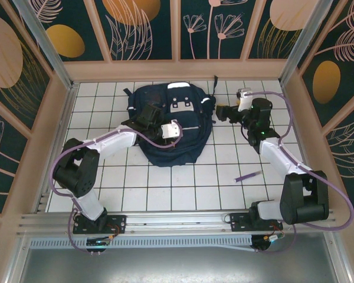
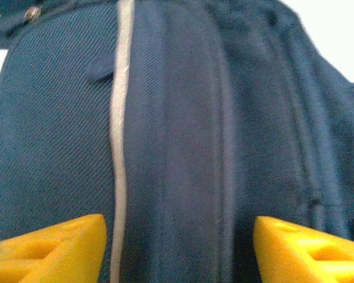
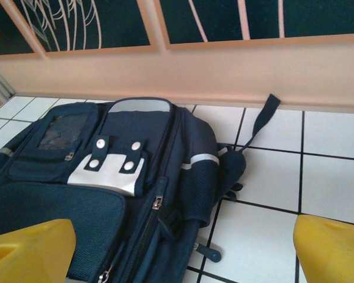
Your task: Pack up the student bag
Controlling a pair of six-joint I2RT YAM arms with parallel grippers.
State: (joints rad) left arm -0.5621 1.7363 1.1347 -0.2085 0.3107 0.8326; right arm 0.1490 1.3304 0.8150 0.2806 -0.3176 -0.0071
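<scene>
A: Status of packing?

B: Early, by my reading. The student bag (image 1: 171,127) lies flat at the back-middle of the table (image 1: 183,183) and looks unopened.

A: Tools against the bag?

B: Left gripper (image 2: 178,233) is down on the bag's front, fingers apart against the fabric. I cannot tell if it holds a fold. Right gripper (image 1: 220,112) is spread wide and empty, just beside the bag's right flank. A purple pen (image 1: 248,175) lies unpacked on the tiles.

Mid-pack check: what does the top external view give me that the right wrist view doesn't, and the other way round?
Top external: a purple pen lying on the table, and the left end effector over the student bag. Right wrist: the white-grey patch with its snaps and a zipper pull, close up. Both: the bag, its strap, and the open right end effector.
</scene>
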